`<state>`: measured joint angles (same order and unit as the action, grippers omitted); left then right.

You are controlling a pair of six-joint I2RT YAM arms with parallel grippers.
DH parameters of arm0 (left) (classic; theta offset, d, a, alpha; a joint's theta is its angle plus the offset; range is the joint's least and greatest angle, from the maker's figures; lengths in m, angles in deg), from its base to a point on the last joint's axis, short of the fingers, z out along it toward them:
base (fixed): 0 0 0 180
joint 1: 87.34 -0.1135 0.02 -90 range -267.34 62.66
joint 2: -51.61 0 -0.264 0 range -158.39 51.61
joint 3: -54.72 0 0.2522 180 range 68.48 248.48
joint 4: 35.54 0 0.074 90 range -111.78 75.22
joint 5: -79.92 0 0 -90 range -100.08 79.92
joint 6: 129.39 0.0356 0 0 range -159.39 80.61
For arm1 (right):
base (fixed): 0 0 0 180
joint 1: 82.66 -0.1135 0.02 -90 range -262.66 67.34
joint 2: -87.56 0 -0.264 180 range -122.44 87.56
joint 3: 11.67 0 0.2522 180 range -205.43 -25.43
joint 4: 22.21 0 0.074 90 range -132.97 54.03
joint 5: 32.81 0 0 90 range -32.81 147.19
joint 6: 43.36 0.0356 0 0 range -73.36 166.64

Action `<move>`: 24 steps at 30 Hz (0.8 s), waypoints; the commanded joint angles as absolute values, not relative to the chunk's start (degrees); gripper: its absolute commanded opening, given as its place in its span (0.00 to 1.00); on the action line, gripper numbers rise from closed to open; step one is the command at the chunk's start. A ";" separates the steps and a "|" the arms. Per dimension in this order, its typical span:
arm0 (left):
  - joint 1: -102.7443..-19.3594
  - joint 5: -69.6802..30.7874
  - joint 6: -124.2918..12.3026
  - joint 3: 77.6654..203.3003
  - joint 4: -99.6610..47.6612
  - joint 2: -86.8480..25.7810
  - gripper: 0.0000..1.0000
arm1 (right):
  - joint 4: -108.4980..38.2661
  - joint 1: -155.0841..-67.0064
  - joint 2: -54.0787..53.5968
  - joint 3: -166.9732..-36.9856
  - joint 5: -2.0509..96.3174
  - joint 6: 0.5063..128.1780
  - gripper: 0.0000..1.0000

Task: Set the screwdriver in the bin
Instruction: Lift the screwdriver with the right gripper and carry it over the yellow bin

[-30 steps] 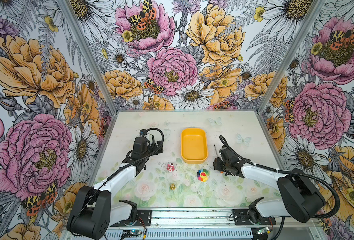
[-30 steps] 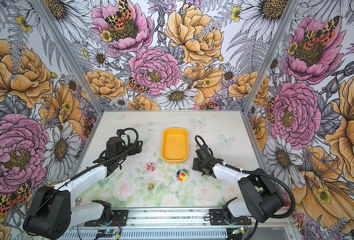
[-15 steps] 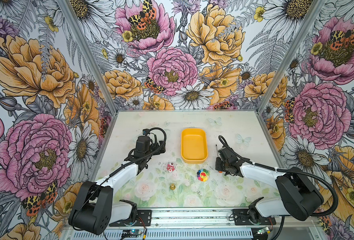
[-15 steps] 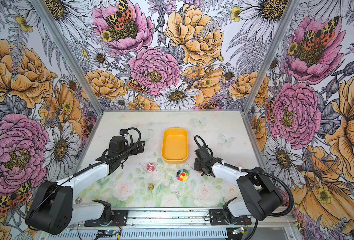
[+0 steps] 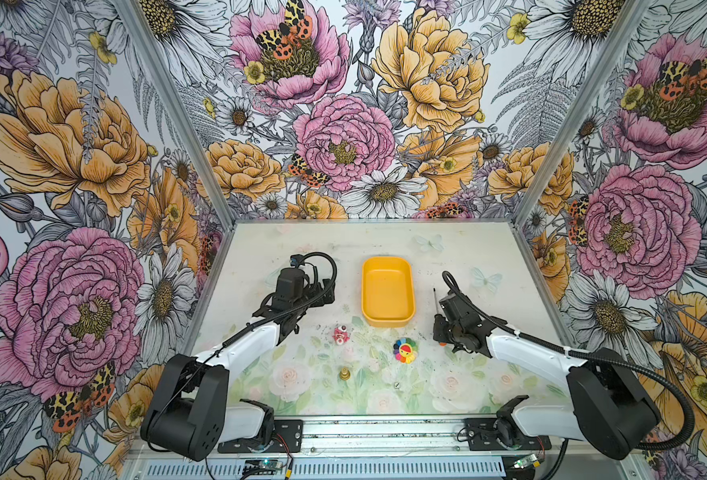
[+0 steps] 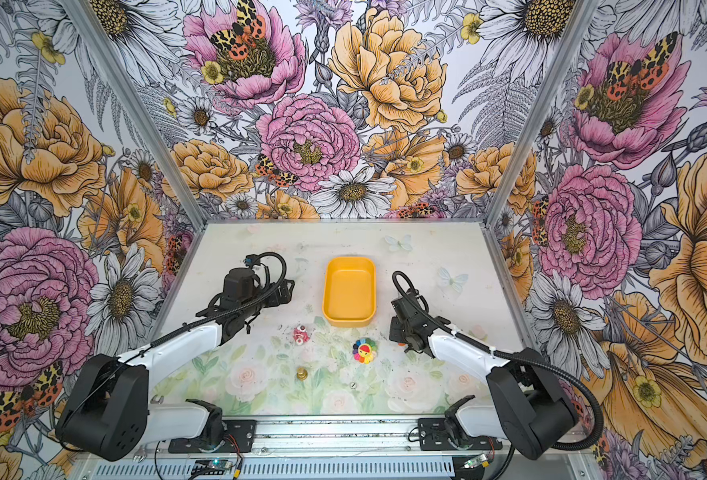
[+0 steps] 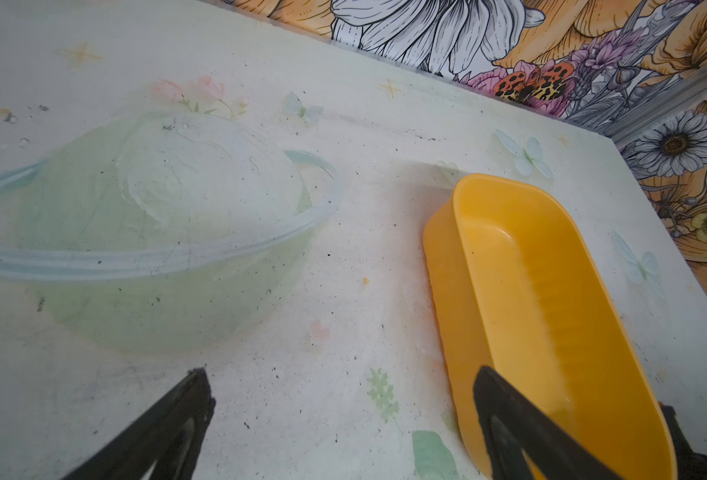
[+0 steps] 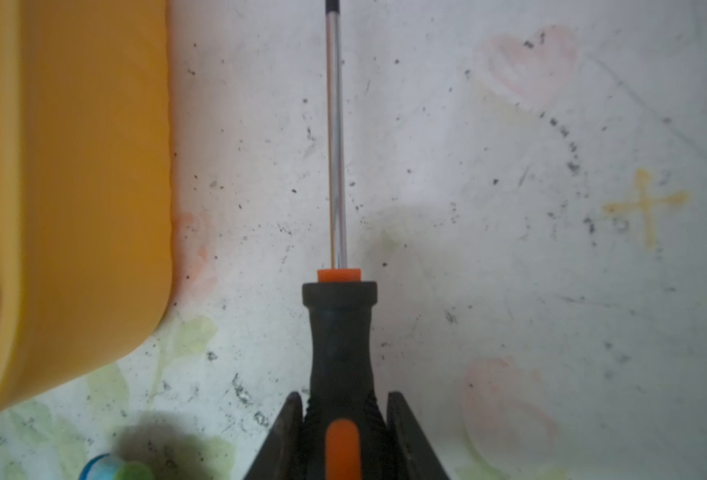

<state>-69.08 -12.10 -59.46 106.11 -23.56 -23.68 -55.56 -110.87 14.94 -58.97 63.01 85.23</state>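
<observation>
Clamping screwdriver [image 8: 340, 332] handle, right end effector [image 8: 343, 401] just beside bin [image 8: 73, 187], flower toy [image 5: 404, 350] near

Bin [image 5: 387, 291] is showing plain yellow-orange. Screwdriver [image 8: 339, 332] is showing black handle, orange accents, silvery shaft. Table [image 5: 468, 257] is carrying faded pastel florals, walls [image 5: 73, 145] bold pink-and-orange blooms.

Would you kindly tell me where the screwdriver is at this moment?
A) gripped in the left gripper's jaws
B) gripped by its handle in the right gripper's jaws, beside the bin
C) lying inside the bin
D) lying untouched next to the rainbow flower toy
B: in the right wrist view the right gripper has its jaws closed on the black handle of the screwdriver, whose shaft runs alongside the outer wall of the bin, not inside it.
</observation>
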 commanded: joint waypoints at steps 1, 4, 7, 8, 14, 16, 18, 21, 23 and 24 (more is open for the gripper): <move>-68.54 -12.48 -59.74 107.33 -23.01 -23.76 0.99 | -56.50 -110.90 21.20 -60.38 66.84 86.10 0.00; -68.45 -12.50 -59.69 107.42 -22.62 -23.45 0.99 | -57.39 -110.83 25.70 -62.43 69.16 85.83 0.00; -68.45 -12.57 -59.71 107.42 -22.44 -23.04 0.99 | -58.03 -110.79 27.88 -65.89 70.85 85.62 0.00; -68.45 -12.56 -59.72 107.42 -22.41 -22.93 0.99 | -58.06 -110.79 28.06 -67.48 71.18 85.64 0.00; -68.44 -12.60 -59.76 107.02 -21.95 -21.84 0.99 | -58.11 -111.05 22.48 -77.95 70.40 85.56 0.00; -68.44 -12.37 -59.58 106.89 -21.23 -21.39 0.99 | -58.08 -111.53 19.18 -81.47 69.30 85.91 0.00; -68.44 -11.94 -59.25 106.81 -20.62 -20.70 0.99 | -58.10 -112.22 15.92 -84.52 67.88 86.70 0.00; -68.58 -11.02 -58.73 106.39 -19.60 -19.63 0.99 | -58.02 -114.32 11.16 -88.27 67.45 88.28 0.00; -68.61 -10.84 -58.49 106.02 -19.33 -18.87 0.99 | -58.03 -116.37 8.00 -90.54 68.33 88.55 0.00; -68.64 -10.74 -58.46 105.89 -19.28 -18.58 0.99 | -58.03 -117.30 6.72 -91.37 68.65 88.70 0.00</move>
